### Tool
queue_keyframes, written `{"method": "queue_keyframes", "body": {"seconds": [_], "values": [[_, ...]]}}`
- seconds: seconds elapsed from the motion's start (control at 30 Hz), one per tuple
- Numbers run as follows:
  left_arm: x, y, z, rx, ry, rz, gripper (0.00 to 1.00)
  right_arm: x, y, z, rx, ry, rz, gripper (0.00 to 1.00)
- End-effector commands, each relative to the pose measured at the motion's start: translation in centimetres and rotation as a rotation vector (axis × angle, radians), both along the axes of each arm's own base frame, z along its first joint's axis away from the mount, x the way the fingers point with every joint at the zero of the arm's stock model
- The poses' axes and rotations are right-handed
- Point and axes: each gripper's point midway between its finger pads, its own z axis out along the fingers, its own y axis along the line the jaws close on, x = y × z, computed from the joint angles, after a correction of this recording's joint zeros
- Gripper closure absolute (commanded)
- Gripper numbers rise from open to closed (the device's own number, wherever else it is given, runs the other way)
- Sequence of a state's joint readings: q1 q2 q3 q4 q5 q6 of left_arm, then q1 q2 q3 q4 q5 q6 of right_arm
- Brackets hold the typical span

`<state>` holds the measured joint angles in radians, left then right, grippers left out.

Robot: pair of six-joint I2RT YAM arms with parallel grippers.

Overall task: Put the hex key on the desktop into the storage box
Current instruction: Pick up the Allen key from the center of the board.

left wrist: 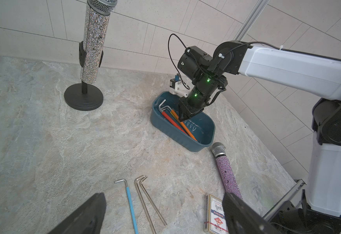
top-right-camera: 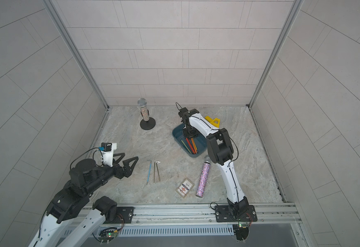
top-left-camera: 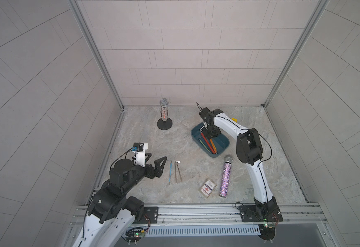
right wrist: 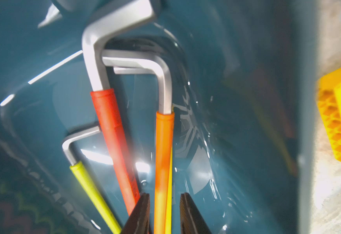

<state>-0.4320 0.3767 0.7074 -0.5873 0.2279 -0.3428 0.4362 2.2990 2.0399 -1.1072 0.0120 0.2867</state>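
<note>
A: The left claw (top-left-camera: 158, 156) first. Its fingers are spread wide with nothing between them, and it hovers over the desktop (top-left-camera: 144, 136).

B: What is there for it to take?

A: Three hex keys lie flat just off its fingertips, on the side toward the other arm. Nearest the claw is the blue-sleeved key (top-left-camera: 170, 172). Just beside that is a pair of bare steel keys (top-left-camera: 176, 172), close together at the bent ends and fanning apart lower down.

B: Which way do they run?

A: All three are roughly parallel and lie crosswise to the way the claw points, with the bent ends on the side farther from the arm's base. In the left wrist view the shafts run up through the gap between the fingers. I'd judge the jaws would close across a shaft, not along it.

B: And further right?

A: The storage box (top-left-camera: 221, 142) sits well past the keys from the left claw, and farther back. The right claw (right wrist: 164, 194) is down inside it, jaws parted on either side of the orange-sleeved key (right wrist: 163, 152). A sliver of gap shows on one side, so the key looks loose rather than pinched. The red-sleeved key (right wrist: 112, 131) lies alongside on the box floor.

B: Who takes the next one?

A: The left arm, I'd say. The keys sit right by its claw and well apart from the right one. The blue-sleeved key looks simplest, since it lies a little clear of the pair.
</note>
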Motion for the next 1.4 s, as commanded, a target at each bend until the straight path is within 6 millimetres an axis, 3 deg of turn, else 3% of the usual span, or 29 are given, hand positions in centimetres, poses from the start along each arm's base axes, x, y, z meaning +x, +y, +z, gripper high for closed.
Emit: {"method": "queue_keyframes", "body": {"seconds": [0.0, 0.17, 0.6, 0.77, 1.03, 1.37], "values": [[0.3, 0.0, 0.2, -0.005, -0.014, 0.004, 0.03, -0.2, 0.7, 5.5, 0.059, -0.118, -0.019, 0.7], [0.3, 0.1, 0.3, -0.006, -0.019, 0.008, 0.03, -2.2, 3.2, 7.6, 0.118, -0.172, -0.02, 0.71], [0.1, 0.7, 0.7, -0.005, -0.039, 0.037, 0.03, -8.9, 12.1, 8.2, 0.232, -0.189, 0.034, 0.71], [0.0, 1.9, 1.0, 0.004, -0.064, 0.092, 0.03, -12.0, 15.9, 6.8, 0.247, -0.156, 0.057, 0.72], [-0.3, 4.0, 1.6, 0.017, -0.102, 0.196, 0.03, -16.2, 20.3, 3.7, 0.251, -0.089, 0.089, 0.74], [-0.4, 4.1, 1.7, 0.013, -0.108, 0.194, 0.03, -18.5, 21.7, 0.1, 0.201, -0.027, 0.091, 0.74]]}}
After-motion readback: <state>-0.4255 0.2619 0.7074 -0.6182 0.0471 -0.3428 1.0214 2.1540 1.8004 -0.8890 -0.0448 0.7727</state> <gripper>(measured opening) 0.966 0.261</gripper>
